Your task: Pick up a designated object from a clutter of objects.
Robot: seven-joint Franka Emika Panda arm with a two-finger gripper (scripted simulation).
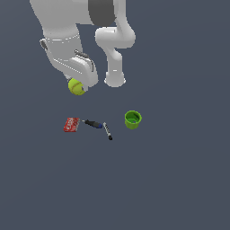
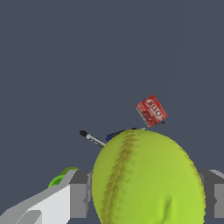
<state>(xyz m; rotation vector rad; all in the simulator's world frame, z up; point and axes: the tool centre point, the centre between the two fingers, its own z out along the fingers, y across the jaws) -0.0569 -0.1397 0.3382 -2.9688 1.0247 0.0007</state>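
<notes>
The yellow-green ball (image 1: 77,86) with a curved seam is held in my gripper (image 1: 77,87), lifted above the grey floor toward the exterior view's left. In the wrist view the ball (image 2: 148,179) fills the space between my two grey fingers (image 2: 78,194), which press on its sides. Below lie the red flat box (image 1: 71,124), a dark screwdriver, a black-and-white marker pen (image 1: 93,123) (image 1: 108,131) and the green cup (image 1: 133,119). The wrist view also shows the box (image 2: 151,110), one pen (image 2: 92,138) and a sliver of the cup (image 2: 63,176).
The arm's white base (image 1: 115,81) stands behind the clutter. The grey floor (image 1: 170,179) stretches around all the objects.
</notes>
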